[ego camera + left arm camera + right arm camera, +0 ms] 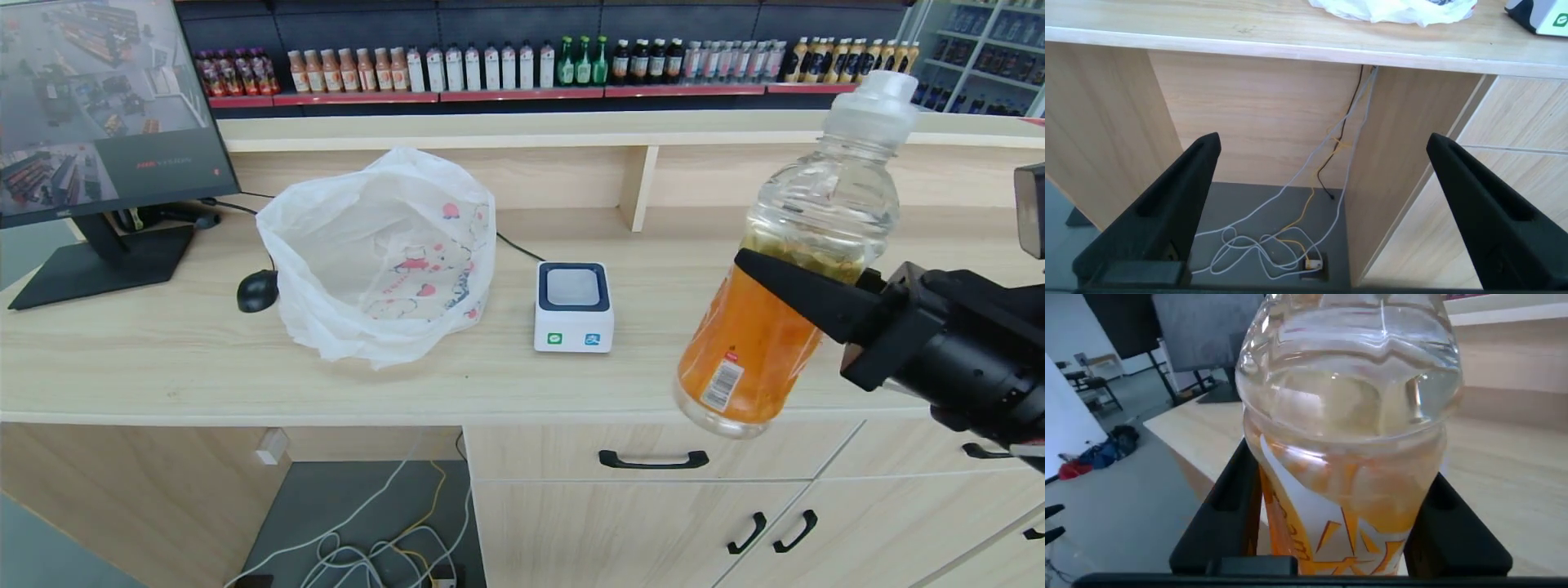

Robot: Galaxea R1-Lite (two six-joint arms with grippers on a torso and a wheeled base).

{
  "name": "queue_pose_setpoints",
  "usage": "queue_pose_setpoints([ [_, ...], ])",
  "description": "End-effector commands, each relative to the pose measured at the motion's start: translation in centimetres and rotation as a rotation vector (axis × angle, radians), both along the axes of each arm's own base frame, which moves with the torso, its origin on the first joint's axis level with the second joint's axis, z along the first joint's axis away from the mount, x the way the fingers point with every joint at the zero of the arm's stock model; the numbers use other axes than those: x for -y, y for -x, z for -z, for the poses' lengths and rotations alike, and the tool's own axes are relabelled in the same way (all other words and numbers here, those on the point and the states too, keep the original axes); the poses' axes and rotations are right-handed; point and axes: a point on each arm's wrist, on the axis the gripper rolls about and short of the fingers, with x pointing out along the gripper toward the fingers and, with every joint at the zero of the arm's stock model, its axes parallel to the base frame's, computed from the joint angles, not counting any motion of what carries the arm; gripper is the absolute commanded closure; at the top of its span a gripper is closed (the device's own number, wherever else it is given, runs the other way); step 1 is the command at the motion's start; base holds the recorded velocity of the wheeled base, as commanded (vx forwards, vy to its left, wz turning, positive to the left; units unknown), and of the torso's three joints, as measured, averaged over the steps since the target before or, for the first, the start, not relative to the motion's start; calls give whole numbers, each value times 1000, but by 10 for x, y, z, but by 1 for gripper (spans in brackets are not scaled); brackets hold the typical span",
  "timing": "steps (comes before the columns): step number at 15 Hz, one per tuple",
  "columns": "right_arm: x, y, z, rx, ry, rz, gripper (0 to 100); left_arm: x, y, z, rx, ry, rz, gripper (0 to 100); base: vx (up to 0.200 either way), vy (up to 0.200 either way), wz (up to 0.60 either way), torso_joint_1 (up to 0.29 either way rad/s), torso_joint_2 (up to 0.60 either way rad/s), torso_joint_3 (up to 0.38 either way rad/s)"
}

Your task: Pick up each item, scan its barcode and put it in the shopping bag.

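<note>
Hanging low before the open bay under the counter [163, 351], the left gripper [1323, 204] has its fingers spread wide, with cables [1290, 245] on the floor beyond. In the head view's upper left stands a monitor [98, 106], and a mouse [257, 291] lies below it. Next comes the white bag [384, 253], mouth open, then the scanner [573, 306] at centre, near the bag. At the right of the frame the right gripper [796, 298] pinches a bottle [755, 351] of orange drink around its middle. It is held in the air, tilted, cap toward the upper right, barcode low on its side.
</note>
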Motion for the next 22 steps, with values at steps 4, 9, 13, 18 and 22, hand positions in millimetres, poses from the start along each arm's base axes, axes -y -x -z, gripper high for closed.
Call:
queue_pose_setpoints([
  [4,-2,14,3,-67,-42,-192,100,0,0,0,0,0,1,0,0,0,0,0,0,0],
  [9,-14,26,-4,-195,-191,-407,100,0,0,0,0,0,1,0,0,0,0,0,0,0],
  [13,-33,27,-6,-254,-226,-510,100,0,0,0,2,0,1,0,0,0,0,0,0,0],
  [18,-51,26,-14,-300,-267,-593,100,0,0,0,0,0,-1,0,0,0,0,0,0,0],
  [22,-56,21,-13,-308,-267,-596,100,0,0,0,0,0,-1,0,0,0,0,0,0,0],
])
